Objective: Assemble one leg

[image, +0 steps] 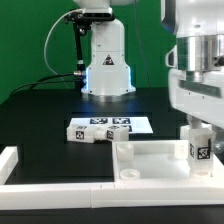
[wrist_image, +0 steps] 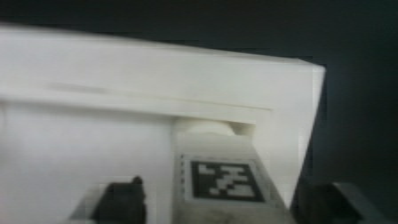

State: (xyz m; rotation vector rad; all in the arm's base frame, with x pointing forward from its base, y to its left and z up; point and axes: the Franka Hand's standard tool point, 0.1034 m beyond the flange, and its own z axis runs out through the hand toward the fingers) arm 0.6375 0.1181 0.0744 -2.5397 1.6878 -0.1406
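The leg (image: pixel 199 150) is a small white post with a black-and-white tag. It stands upright at the corner of the large flat white panel (image: pixel 155 160) on the exterior view's right. My gripper (image: pixel 198 130) comes down from above, and its fingers are opening on the leg's two sides. In the wrist view the leg (wrist_image: pixel 222 172) runs between the two dark fingertips (wrist_image: pixel 125 200), and its far end meets the panel (wrist_image: pixel 125 80). My gripper (wrist_image: pixel 228 208) is opening around it.
The marker board (image: pixel 135 124) lies mid-table, and white tagged pieces (image: pixel 86 133) that look like other legs lie along its front edge. A white raised rail (image: pixel 50 190) runs along the front and left. The robot base (image: pixel 105 60) stands behind.
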